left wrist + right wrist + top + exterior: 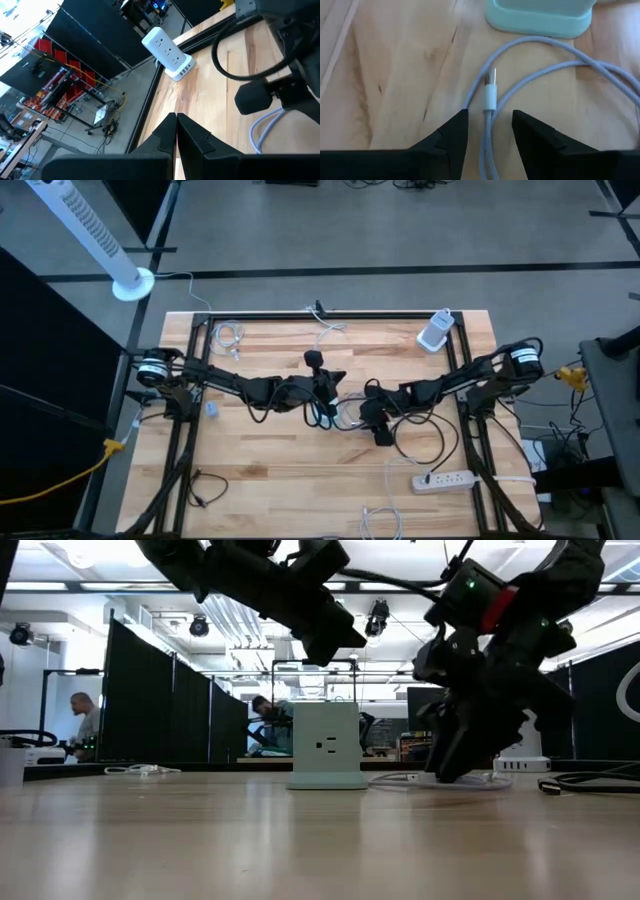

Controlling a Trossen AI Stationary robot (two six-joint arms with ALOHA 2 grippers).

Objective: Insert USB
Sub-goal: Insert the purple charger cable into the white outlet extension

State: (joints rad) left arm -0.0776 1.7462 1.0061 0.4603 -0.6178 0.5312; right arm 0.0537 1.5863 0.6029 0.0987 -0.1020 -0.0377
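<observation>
Two grippers at mid-table; no legible writing on any item. USB cable [490, 95]: pale lavender braided cord, white plug housing, silver metal tip, lying flat on the wooden table [395, 75] just beside the mint-green charging block [540, 17], tip pointing toward it. Right gripper [490, 131] straddles the plug, fingers parted, not yet touching; left gripper [176, 131] clenched empty, raised above the table.

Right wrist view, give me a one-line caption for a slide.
Right gripper with jaws open astride the pale lavender braided USB cable, plug lying on the wooden table near the mint-green base.
</observation>
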